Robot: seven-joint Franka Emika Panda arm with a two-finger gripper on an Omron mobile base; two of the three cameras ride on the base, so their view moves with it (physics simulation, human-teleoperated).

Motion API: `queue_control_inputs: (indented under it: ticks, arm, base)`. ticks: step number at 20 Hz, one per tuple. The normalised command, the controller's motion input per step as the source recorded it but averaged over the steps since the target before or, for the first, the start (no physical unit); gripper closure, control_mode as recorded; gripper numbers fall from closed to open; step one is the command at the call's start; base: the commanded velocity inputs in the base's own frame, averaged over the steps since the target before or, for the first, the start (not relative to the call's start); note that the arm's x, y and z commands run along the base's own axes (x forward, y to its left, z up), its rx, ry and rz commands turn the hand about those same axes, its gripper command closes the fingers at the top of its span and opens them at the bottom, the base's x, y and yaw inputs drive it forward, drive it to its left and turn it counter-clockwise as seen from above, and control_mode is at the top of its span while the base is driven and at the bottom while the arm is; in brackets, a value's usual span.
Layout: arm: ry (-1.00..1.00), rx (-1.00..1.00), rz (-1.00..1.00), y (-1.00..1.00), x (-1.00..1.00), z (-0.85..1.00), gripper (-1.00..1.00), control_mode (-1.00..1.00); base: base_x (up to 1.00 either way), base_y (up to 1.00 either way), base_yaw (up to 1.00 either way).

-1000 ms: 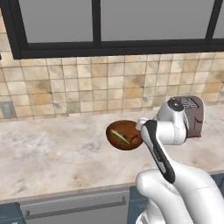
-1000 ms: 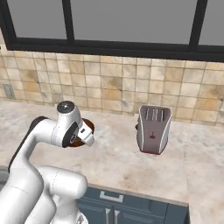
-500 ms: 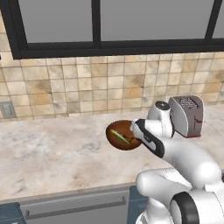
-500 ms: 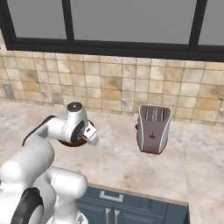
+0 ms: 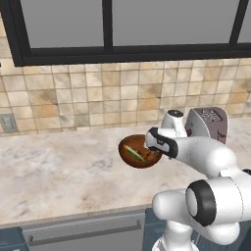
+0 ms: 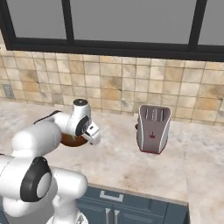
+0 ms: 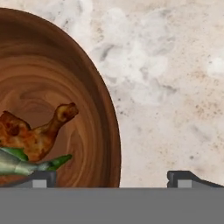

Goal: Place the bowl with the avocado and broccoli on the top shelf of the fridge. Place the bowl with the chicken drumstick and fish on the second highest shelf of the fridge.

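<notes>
The reddish-brown bowl [image 5: 132, 156] [image 6: 69, 140] [image 7: 57, 83] stands on the marble counter and holds the chicken drumstick [image 7: 40, 130] and the fish [image 5: 133, 153] [image 7: 16, 164]. My gripper [image 5: 150, 147] [image 6: 93, 136] [image 7: 112, 179] hangs open right over the bowl's right rim. One fingertip [image 7: 41, 178] is over the inside of the bowl, the other [image 7: 183, 178] over bare counter outside it. Nothing is held. The fridge and the bowl with the avocado and broccoli are out of view.
A silver toaster [image 5: 210, 123] [image 6: 153, 127] stands on the counter [image 5: 54, 181] to the right of the bowl, close to my arm. A tiled wall and a dark-framed window rise behind. Cabinet fronts run below the counter's front edge.
The arm has swung forward and the hand has come down onto the bowl's right rim. The bowl and toaster have stayed put, and the jaws have stayed open.
</notes>
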Motion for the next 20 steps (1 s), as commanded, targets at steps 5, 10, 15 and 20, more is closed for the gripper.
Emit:
queue_control_inputs:
  ticks: [5,10,15,20]
  arm:
    - [0.04,0.00,0.00,0.00,0.00,-0.36,1.00,-1.00]
    - [0.00,0.00,0.00,0.01,0.00,-0.03,1.00,-1.00]
    - [0.00,0.00,0.00,0.00,-0.15,0.01,1.00,-1.00]
    - [-0.03,0.01,0.00,0.00,-0.79,0.61,1.00,-1.00]
  base:
    - [0.00,0.00,0.00]
    - [0.00,0.00,0.00]
    - [0.00,0.00,0.00]
    - [0.00,0.00,0.00]
